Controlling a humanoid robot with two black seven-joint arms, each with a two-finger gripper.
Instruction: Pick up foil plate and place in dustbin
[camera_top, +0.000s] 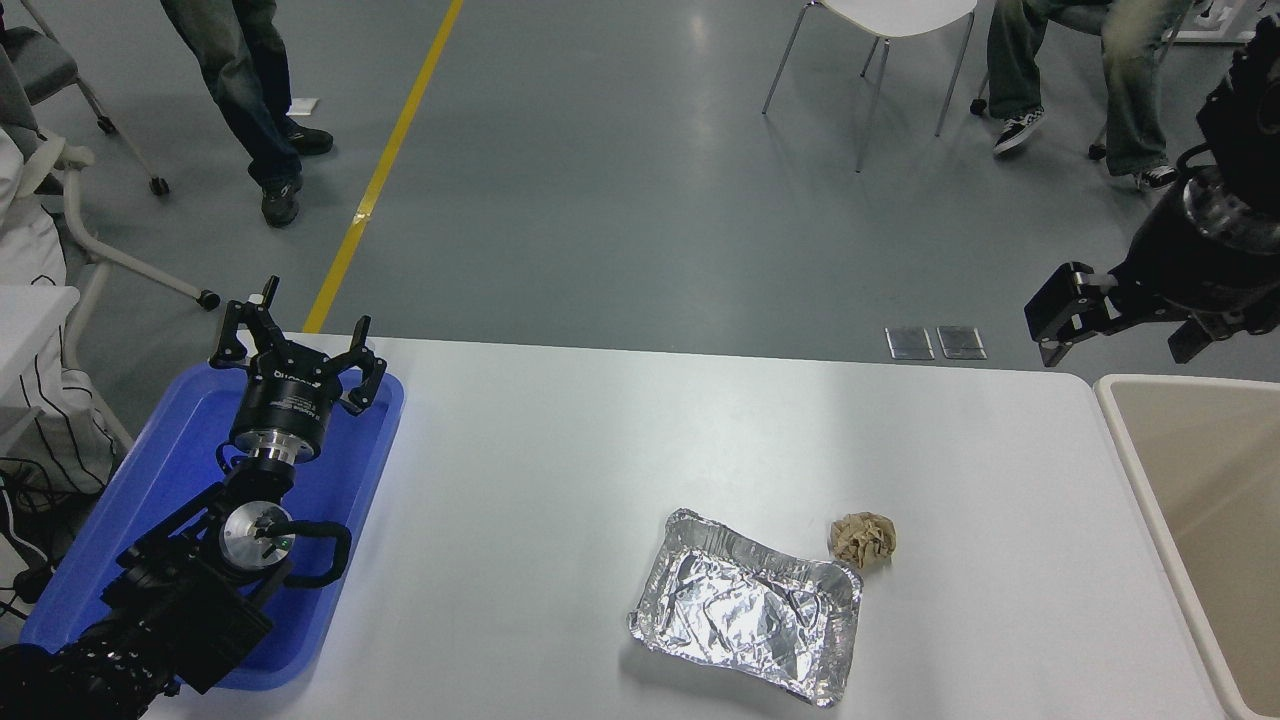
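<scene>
Head view looks down on a white counter (560, 450) over grey floor (620, 170). Nearest, the foil plate (745, 620) lies flat, its long axis running from upper left to lower right, a crumpled paper ball (863, 540) just beside its far corner. Left, the left tool (300, 345) hangs open and empty over a blue tray (365, 470). Right, the dustbin (1130, 450) adjoins the counter; above it the right tool (1110, 325) hovers, spread, holding nothing. Beyond, people's legs and a chair (880, 40).
</scene>
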